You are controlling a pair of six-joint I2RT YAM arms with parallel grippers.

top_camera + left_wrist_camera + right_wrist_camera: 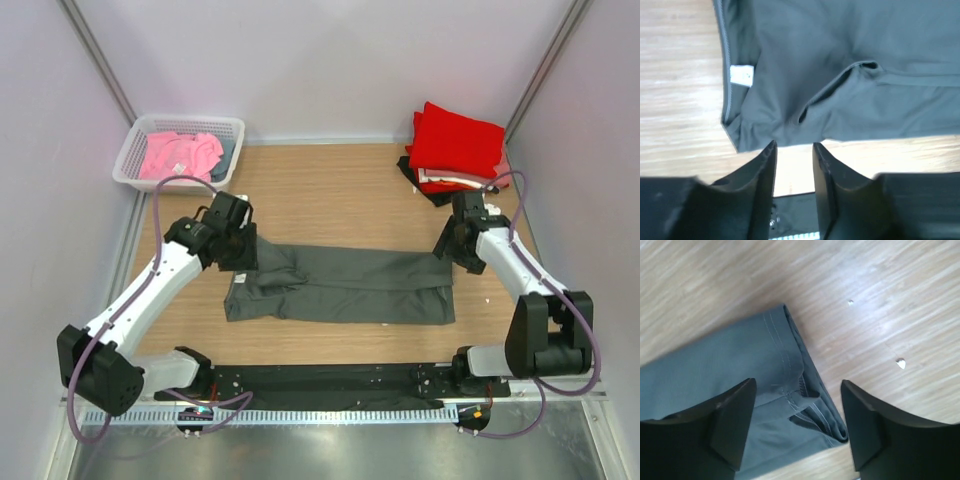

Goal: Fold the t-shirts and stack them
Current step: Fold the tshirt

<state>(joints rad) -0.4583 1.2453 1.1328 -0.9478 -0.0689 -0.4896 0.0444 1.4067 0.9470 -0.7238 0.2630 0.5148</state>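
The dark grey t-shirt (pixel 340 285) is lying limp mid-table. Your left gripper (pixel 794 147), at its 9 o'clock end, is gaping narrowly, and your right gripper (pixel 798 385), at 3 o'clock, widely; both are empty. Pinch every layer there.

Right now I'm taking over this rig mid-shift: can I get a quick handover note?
Left end effector: slightly open, empty, at the dark grey t-shirt's collar end.
Right end effector: open, empty, over its hem end.
Done: red shirts stacked far right over a black shirt; grey folded into a long strip.
Left: finish grey, stack it; pink shirt is in the basket.
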